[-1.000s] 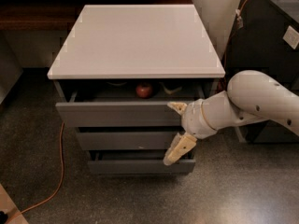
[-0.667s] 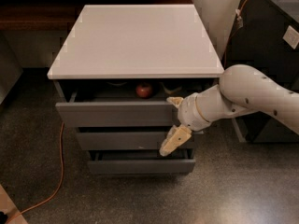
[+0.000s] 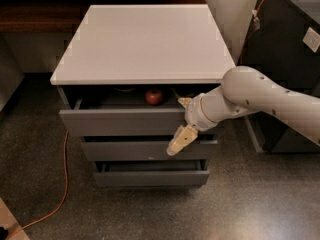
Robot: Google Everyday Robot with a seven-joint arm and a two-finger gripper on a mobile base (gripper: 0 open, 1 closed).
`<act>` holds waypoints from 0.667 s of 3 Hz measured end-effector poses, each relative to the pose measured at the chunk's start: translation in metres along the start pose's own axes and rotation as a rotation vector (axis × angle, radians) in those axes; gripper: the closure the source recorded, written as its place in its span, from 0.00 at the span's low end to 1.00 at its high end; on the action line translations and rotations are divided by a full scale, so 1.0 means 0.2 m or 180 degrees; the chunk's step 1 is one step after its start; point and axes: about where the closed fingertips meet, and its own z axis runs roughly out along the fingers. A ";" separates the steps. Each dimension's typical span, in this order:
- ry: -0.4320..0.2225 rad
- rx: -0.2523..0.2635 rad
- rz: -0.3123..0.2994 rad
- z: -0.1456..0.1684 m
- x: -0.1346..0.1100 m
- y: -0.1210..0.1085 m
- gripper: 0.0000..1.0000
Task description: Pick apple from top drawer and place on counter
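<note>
1. Far left, an orange cable [image 3: 65, 164] trails over the speckled floor next to the cabinet.
2. The counter [image 3: 145, 41] is plain glossy white on top.
3. Under it the top drawer [image 3: 120, 122] is pulled out partway, and the apple [image 3: 154, 96] sits inside, near the middle, tucked beneath the counter's edge.
4. Just right of the apple, the gripper [image 3: 183, 121] is at the drawer's front, fingers spread wide: one up at the rim, the other down over the middle drawer. Nothing in it.
5. The white arm [image 3: 260, 96] comes in from the right.
</note>
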 end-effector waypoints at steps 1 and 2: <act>0.0026 0.0062 -0.0036 0.07 0.03 -0.08 0.00; 0.0055 0.0073 -0.0069 0.15 0.07 -0.15 0.00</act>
